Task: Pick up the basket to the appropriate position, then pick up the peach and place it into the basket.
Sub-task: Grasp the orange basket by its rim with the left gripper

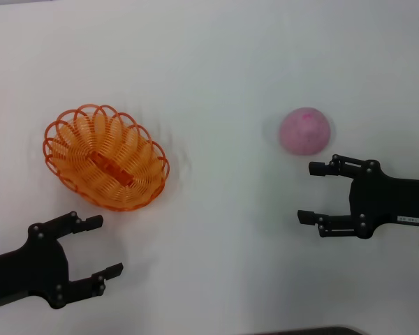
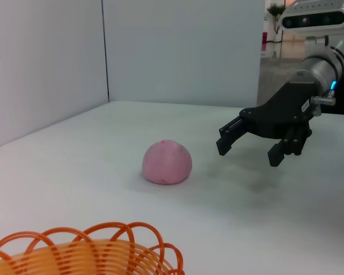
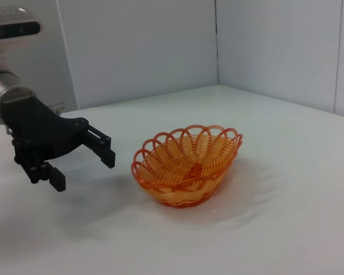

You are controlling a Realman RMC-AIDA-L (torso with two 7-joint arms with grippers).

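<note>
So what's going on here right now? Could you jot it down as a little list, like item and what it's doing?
basket: empty, resting on the white table, on the robot's left
peach: on the table, on the robot's right, apart from the basket
left gripper: open, holding nothing, near the basket but not touching it
right gripper: open, holding nothing, beside the peach, not touching it
progress: basket not yet picked up, peach not yet in it
</note>
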